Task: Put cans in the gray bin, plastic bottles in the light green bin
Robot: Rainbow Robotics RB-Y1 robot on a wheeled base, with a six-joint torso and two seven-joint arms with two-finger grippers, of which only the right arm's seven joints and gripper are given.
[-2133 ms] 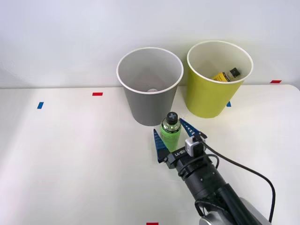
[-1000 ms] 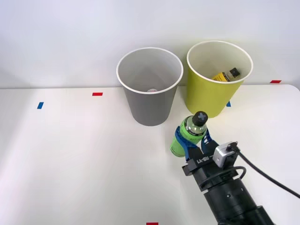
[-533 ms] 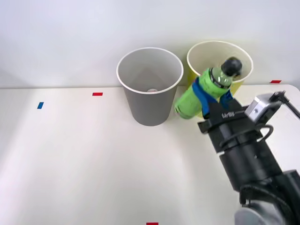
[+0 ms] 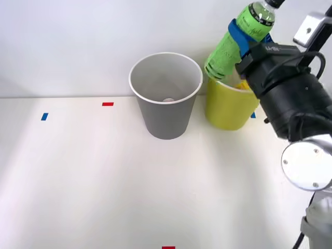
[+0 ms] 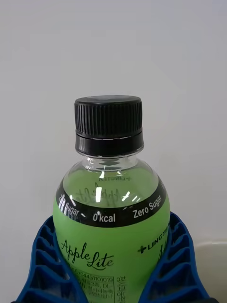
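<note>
The right arm is a thick black cylinder of stacked ringed segments, matte with a faint sheen. At its near end sits a round silver-grey joint cap [image 4: 307, 164] with small dark screw holes around its face, and further from that cap the black housing narrows to a flat black plate printed with small white letters. Beyond the plate is the claw [image 4: 248, 32], whose two fingers [image 5: 45, 265] are bright blue plastic, ribbed in open, curved slats. A small silver-grey box-shaped camera module [image 4: 311, 27] is mounted on the wrist, above the silver cap. A thin black cable runs below the cap.
</note>
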